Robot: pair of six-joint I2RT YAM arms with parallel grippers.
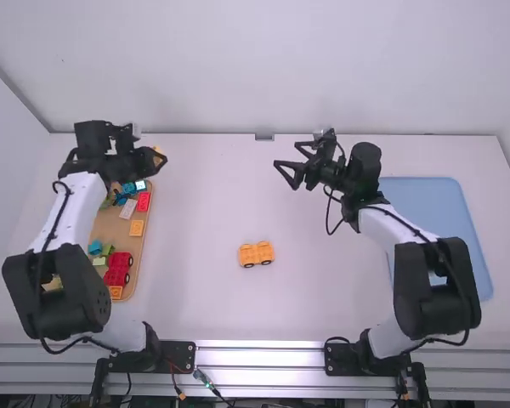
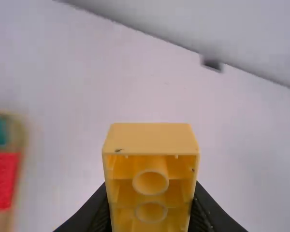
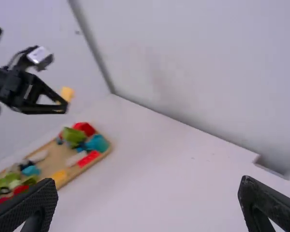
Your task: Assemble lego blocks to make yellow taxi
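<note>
My left gripper (image 1: 158, 160) is above the far end of the block tray, shut on a yellow block (image 1: 157, 150). In the left wrist view the yellow block (image 2: 152, 137) sits between the fingertips of the left gripper (image 2: 151, 212), its hollow underside with round tubes facing the camera. A yellow wheeled car base (image 1: 256, 253) stands on the table near the middle, apart from both grippers. My right gripper (image 1: 285, 162) is over the table right of centre, open with nothing held; in the right wrist view the right gripper (image 3: 147, 193) has its fingers wide apart.
A wooden tray (image 1: 149, 223) at the left holds red, blue, green, white and yellow blocks, partly under the left arm. A blue tray (image 1: 442, 200) lies at the right, partly under the right arm. A wall (image 1: 272, 68) borders the table's far edge.
</note>
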